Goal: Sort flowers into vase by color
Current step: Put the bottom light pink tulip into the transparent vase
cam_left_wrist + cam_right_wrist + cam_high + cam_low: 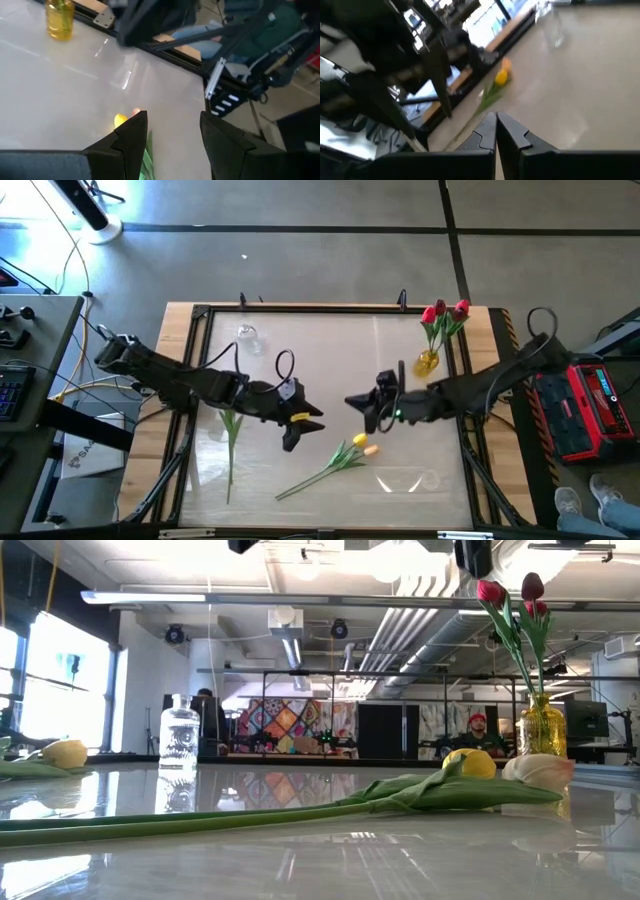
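The left gripper (pixel 297 430) hovers with fingers spread just short of a yellow and a peach tulip lying on the glossy white tabletop (pixel 330 360); a second yellow tulip (pixel 231 423) lies behind it. The right gripper (pixel 362 404), fingers pressed together, holds nothing. Farther off, red tulips (pixel 445 312) already stand in the amber vase (pixel 427 362), the clear vase (pixel 246 336) awaits yellows, workshop beyond.

White table (pixel 320 370), red toolbox (pixel 590 412) beside it, keyboard (pixel 10 392)

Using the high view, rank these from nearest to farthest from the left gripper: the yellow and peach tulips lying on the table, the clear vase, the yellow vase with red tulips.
From the left gripper:
1. Yellow and peach tulips, lying just to its right, toward the table's front.
2. Clear vase, toward the back left.
3. Yellow vase with red tulips, back right corner.
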Action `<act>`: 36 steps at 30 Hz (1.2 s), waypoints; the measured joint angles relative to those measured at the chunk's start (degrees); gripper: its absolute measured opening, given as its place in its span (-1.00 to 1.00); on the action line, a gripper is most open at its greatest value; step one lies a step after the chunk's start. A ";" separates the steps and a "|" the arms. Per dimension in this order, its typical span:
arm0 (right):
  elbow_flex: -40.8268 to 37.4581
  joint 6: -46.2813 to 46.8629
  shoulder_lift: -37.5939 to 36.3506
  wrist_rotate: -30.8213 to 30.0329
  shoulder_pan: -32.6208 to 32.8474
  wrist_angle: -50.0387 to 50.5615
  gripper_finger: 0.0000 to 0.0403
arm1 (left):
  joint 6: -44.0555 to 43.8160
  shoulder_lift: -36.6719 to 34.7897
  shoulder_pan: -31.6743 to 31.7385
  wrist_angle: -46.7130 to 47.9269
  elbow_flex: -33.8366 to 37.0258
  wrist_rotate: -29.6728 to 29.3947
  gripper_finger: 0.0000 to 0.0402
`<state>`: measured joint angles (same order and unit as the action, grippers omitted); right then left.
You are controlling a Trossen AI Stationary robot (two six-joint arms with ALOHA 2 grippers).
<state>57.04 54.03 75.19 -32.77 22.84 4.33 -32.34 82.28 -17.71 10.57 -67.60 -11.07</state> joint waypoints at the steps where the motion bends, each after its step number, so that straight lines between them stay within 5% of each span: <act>1: 0.00 1.54 1.21 0.00 0.54 0.01 -1.00 | 0.21 0.00 -0.29 0.55 -0.37 0.07 -0.14; 8: 1.99 20.77 10.14 -1.16 3.11 2.75 -1.00 | 7.43 -4.61 -1.29 5.99 -0.47 3.29 -0.14; 16: 12.54 47.12 20.21 4.82 4.16 18.80 -1.00 | 17.25 -12.48 0.90 18.96 -0.49 3.49 -0.14; 24: 22.40 70.36 28.68 10.60 7.21 28.39 -0.95 | 17.98 -14.40 2.55 26.42 -0.47 4.21 -0.14; 36: 30.69 74.46 37.37 28.44 7.86 34.17 -0.32 | 20.43 -17.42 10.88 21.22 11.93 15.97 -0.14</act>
<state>87.72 128.49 112.56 -4.33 30.69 38.50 -11.92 64.86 -6.83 31.79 -55.68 4.90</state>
